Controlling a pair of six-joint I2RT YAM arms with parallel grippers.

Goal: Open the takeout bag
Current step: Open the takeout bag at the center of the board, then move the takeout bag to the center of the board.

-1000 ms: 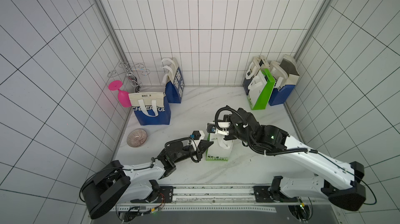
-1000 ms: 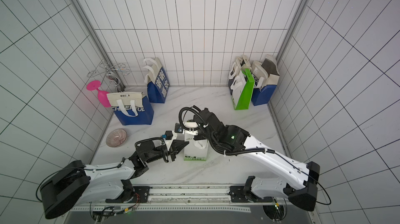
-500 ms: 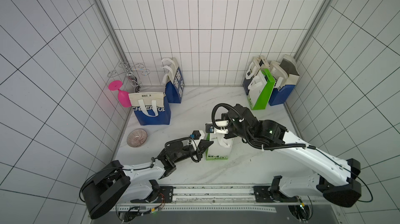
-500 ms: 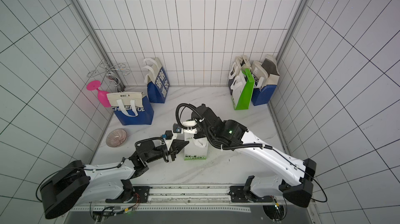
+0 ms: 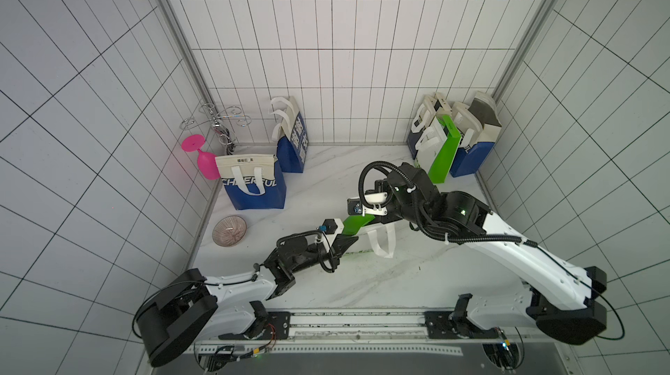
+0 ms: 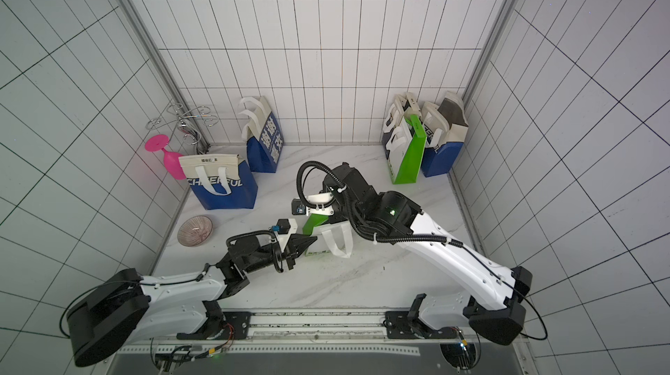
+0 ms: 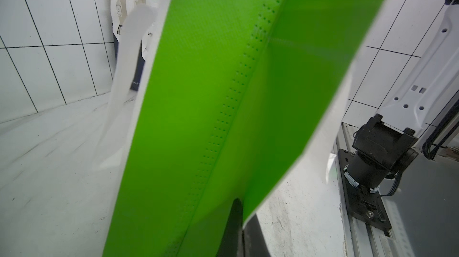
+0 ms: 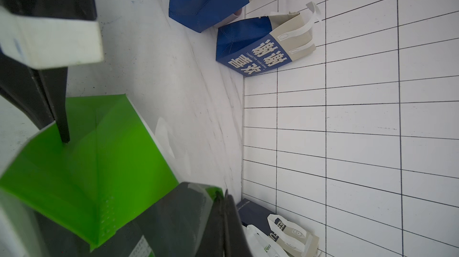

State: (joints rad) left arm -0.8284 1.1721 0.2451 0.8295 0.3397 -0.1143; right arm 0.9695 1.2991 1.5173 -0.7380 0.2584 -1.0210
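The takeout bag (image 5: 357,225) (image 6: 312,224), green-sided and white-faced, stands in the middle of the marble table. Its green side panel (image 7: 223,94) is creased down its middle between my two grippers. A white handle loop (image 5: 380,242) hangs at the front. My left gripper (image 5: 348,243) (image 7: 242,218) is shut on the panel's near edge. My right gripper (image 5: 377,215) (image 8: 224,206) is shut on the bag's far top edge (image 8: 87,156), with the wrist over the bag. In the right wrist view the left gripper's black fingertip (image 8: 63,131) rests on the green panel.
A blue "CHEERFUL" bag (image 5: 253,188) and another blue bag (image 5: 292,145) stand at the back left. Several bags (image 5: 453,145) cluster in the back right corner. A pink glass (image 5: 205,159), a wire rack (image 5: 217,123) and a glass bowl (image 5: 229,230) sit along the left wall.
My right gripper has pulled its side of the bag back and up, away from the left gripper. The green side panel has spread out between them. The left arm has hardly moved.
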